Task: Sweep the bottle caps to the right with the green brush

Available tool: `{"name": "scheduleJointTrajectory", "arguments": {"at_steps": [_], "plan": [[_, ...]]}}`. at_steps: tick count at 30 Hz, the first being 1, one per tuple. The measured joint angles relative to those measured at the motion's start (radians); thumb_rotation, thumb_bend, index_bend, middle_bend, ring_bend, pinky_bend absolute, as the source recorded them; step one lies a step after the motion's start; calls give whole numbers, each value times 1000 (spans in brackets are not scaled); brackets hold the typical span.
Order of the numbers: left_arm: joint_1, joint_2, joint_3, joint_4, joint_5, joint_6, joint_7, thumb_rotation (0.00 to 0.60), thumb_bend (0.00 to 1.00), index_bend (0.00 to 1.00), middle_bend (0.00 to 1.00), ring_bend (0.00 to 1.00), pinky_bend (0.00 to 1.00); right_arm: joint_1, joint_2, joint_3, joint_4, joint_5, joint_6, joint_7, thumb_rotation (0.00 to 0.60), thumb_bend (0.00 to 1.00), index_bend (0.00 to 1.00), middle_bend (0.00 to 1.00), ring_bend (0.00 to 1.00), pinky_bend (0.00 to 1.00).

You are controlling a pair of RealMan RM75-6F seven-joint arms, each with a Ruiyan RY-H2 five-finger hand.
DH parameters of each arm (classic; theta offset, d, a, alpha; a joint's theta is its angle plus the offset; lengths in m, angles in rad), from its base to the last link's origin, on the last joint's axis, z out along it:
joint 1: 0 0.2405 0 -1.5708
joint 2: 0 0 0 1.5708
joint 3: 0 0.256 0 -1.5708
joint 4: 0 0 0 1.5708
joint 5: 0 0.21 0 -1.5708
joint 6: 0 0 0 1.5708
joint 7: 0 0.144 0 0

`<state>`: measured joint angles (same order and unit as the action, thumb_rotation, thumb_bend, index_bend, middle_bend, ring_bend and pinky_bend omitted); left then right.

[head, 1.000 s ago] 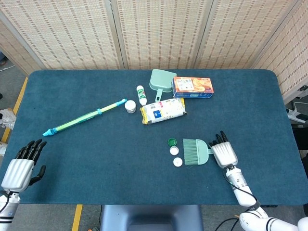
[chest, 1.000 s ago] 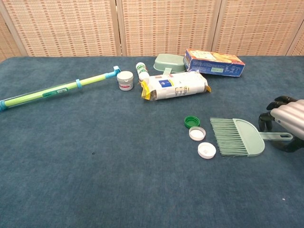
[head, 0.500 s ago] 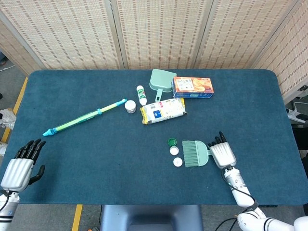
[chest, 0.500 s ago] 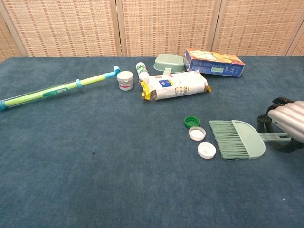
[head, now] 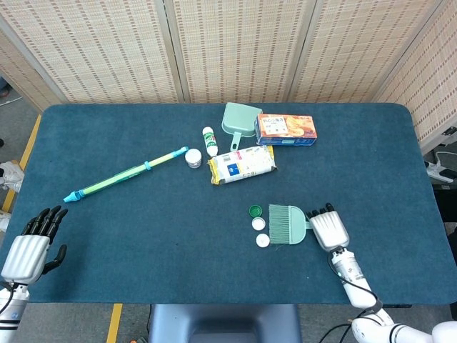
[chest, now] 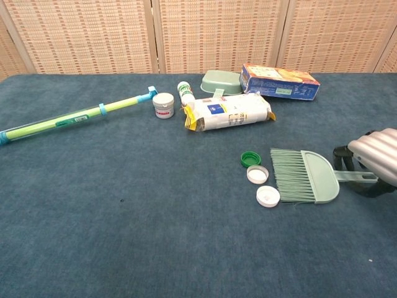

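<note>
The green brush (head: pixel 288 224) (chest: pixel 306 176) lies flat on the table with its bristles pointing left. My right hand (head: pixel 328 228) (chest: pixel 374 160) grips its handle from the right. Three bottle caps sit just left of the bristles: a green cap (head: pixel 255 211) (chest: pixel 249 158), a white cap (head: pixel 258 224) (chest: pixel 257 174) and another white cap (head: pixel 263 240) (chest: pixel 268 196). The bristle tips touch or nearly touch the white caps. My left hand (head: pixel 32 243) hangs off the table's near left corner, fingers apart, holding nothing.
Behind the caps lie a white and yellow packet (head: pixel 241 164), an orange and blue box (head: pixel 285 129), a green dustpan (head: pixel 239 119), a small white bottle (head: pixel 210 141) and a white jar (head: pixel 193 158). A long green and blue tube (head: pixel 125 174) lies at the left.
My right hand has pushed the brush a little to the left and farther from me, bringing the bristles up against the white caps. The left hand has not moved.
</note>
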<state>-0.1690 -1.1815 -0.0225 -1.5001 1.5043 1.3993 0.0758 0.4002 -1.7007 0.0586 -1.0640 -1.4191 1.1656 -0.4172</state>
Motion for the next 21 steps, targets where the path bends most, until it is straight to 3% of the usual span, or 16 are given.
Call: {"name": "scheduleJointTrajectory", "arguments": {"at_steps": [13, 21], "plan": [[2, 1, 4, -1, 7, 5, -4, 600, 449, 0, 1, 11, 162, -4, 42, -19, -26, -72, 73, 29, 600, 410, 879, 797, 559, 480], [0, 2, 5, -7, 10, 3, 0, 600, 449, 0, 1, 11, 162, 6, 159, -14, -226, -93, 94, -231, 600, 424, 906, 821, 577, 480]]}}
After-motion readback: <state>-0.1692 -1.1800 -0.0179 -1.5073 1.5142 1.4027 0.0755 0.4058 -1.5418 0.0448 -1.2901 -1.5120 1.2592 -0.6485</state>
